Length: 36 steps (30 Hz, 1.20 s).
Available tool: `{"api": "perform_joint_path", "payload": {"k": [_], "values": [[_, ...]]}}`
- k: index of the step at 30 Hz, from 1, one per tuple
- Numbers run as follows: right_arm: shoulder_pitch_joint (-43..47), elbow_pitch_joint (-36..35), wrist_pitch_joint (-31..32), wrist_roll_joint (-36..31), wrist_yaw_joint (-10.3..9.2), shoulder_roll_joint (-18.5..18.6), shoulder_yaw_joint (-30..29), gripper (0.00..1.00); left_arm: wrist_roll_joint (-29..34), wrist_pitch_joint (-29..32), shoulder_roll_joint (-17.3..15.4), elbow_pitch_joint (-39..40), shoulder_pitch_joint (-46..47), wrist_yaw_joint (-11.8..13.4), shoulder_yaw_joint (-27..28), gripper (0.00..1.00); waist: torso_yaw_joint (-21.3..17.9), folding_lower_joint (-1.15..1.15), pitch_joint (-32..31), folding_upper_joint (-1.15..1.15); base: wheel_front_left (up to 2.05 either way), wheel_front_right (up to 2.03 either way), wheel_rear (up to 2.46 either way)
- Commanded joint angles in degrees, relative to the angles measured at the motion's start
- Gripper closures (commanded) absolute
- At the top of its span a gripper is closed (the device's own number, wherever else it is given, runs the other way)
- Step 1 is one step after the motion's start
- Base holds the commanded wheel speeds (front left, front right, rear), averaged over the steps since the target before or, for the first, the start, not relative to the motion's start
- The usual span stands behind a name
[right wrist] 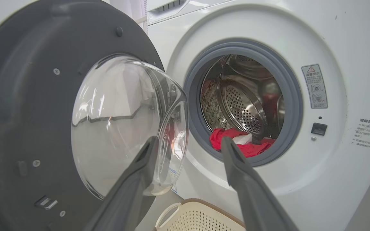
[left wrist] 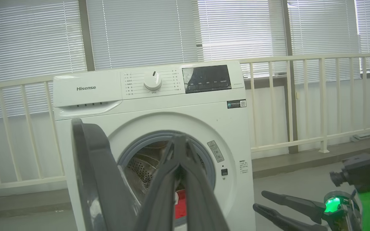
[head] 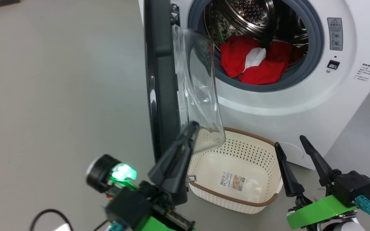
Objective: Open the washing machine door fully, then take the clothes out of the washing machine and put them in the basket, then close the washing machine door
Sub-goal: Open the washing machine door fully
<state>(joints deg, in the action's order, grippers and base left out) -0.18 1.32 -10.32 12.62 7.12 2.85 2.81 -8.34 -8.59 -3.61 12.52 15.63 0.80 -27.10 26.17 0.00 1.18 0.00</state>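
- Washing machine [head: 300, 106]: white front-loader on a grey floor. The perforated steel drum [head: 252, 16] was exposed inside a grey gasket [head: 315, 48].
- Washing machine door [head: 161, 80]: stood open at the left of the opening and was seen edge-on in the head view. It had a black ring, and its clear glass bowl bulged toward the machine.
- Clothes [head: 268, 69]: red garments with a white piece on top, lying low at the front of the drum against the gasket lip.
- Basket [head: 249, 149]: cream with a brown rim, on the floor just before the machine and partly beneath the glass bowl. A sticker lay on its bottom.
- Left gripper [head: 192, 128]: fingers pressed together, holding nothing. The tip overlapped the bowl's lower edge in the head view, and whether it touched could not be told.
- Right gripper [head: 289, 141]: fingers spread apart and empty, beside the basket's right end, pointing toward the machine.
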Motion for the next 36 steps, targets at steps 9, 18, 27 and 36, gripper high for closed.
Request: {"api": "perform_joint_path", "payload": {"k": [9, 18, 27, 36], "values": [[-1.95, -1.98, 0.01, 0.76, 0.36, 0.03, 1.47, 0.0, -1.47, 3.78, 0.19, -6.22, 1.86, -0.53, -2.05, 1.0, -0.65, 0.0, 0.91, 0.0, 0.0, 0.0, 0.0], [-2.32, -1.97, -0.19, 0.9, 0.36, 0.03, 1.52, 0.0, -1.99, 5.57, 0.25, -13.66, 2.18, 1.11, -1.93, 1.0, -0.93, 0.0, 1.63, 0.0, 0.0, 0.0, 0.0], [-2.46, -1.92, -0.19, 1.33, 0.36, 0.03, 1.72, 0.0, -2.49, 6.17, -0.23, -15.8, 2.1, 3.38, -0.31, 1.0, -0.71, 0.0, 1.93, 0.0, 0.0, 0.0, 0.0], [-2.32, -1.81, -0.3, 1.44, 0.36, 0.03, 1.64, 0.0, -2.94, 6.87, -1.69, -15.43, 1.06, 5.23, 1.51, 1.0, 0.3, 0.0, 1.94, 0.0, 0.0, 0.0, 0.0]]}}
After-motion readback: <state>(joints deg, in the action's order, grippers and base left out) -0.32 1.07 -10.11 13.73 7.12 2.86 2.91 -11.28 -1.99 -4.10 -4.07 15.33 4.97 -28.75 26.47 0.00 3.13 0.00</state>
